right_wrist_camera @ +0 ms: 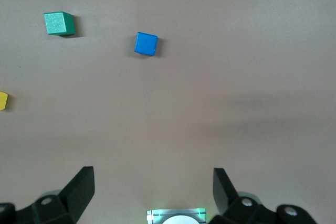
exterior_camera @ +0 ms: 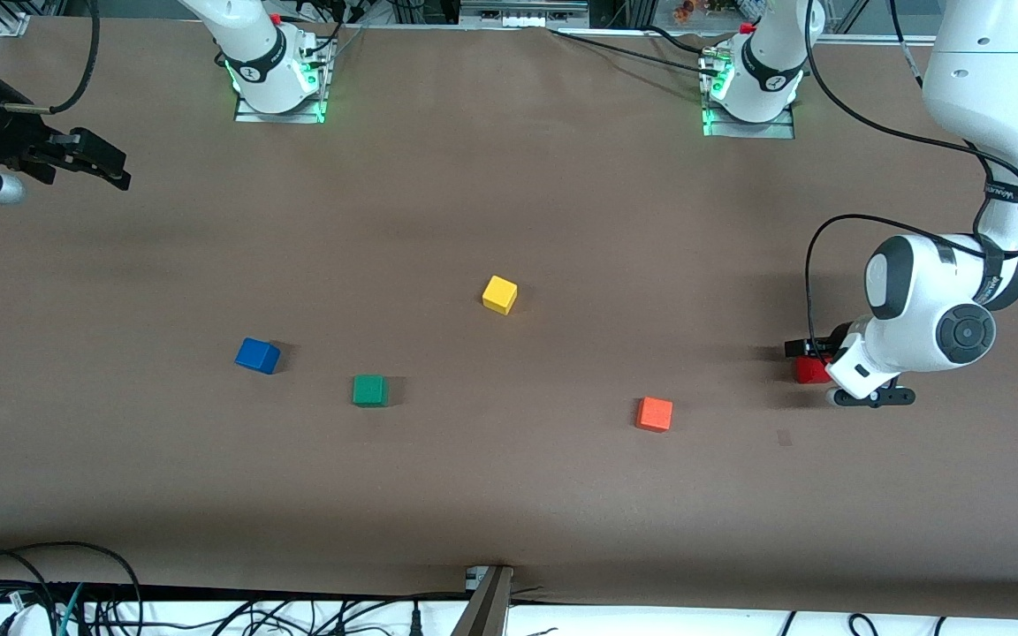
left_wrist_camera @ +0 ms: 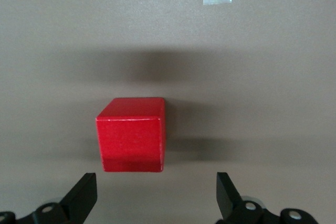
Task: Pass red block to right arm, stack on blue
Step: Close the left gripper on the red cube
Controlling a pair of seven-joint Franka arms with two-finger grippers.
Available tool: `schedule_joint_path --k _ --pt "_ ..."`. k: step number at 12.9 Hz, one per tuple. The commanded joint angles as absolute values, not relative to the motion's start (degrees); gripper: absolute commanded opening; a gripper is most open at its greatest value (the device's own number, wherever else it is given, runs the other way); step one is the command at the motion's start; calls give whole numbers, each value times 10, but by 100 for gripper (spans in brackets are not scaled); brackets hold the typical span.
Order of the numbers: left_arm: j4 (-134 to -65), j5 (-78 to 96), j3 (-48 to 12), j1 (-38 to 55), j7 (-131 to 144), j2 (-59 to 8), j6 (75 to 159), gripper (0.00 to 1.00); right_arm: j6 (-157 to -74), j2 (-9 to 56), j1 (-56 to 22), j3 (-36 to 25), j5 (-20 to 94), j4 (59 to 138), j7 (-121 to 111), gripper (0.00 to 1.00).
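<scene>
The red block [exterior_camera: 809,370] is seen on the brown table [exterior_camera: 509,495] at the left arm's end, unheld — the left gripper [left_wrist_camera: 156,195] is lowered over it, fingers spread wide and clear of its faces. The right gripper [exterior_camera: 107,166] is held raised and released over the right arm's end. The blue cube [exterior_camera: 257,355] lies beside the green cube [exterior_camera: 370,389].

A robotics lab: two white robot arms [exterior_camera: 960,291] bolted to a brown paper-covered bench [exterior_camera: 509,495], loose black cables [exterior_camera: 49,592] trailing along its edge.
</scene>
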State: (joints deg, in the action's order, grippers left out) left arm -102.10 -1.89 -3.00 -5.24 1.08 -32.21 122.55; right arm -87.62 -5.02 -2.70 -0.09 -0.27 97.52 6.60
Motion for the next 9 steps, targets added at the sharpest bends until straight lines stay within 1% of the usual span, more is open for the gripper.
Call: schedule_joint_path --k 1,5,9 --pt "-1016 -27 -32 -56 0 -324 1237 100 -869 -51 -25 1 4 969 72 100" --pt "-1014 -28 -32 -75 -28 -355 1305 100 -869 -51 -25 1 4 969 72 100" --pt "-1013 -28 -32 -74 -29 -357 1310 100 -870 -51 -25 1 4 969 72 100"
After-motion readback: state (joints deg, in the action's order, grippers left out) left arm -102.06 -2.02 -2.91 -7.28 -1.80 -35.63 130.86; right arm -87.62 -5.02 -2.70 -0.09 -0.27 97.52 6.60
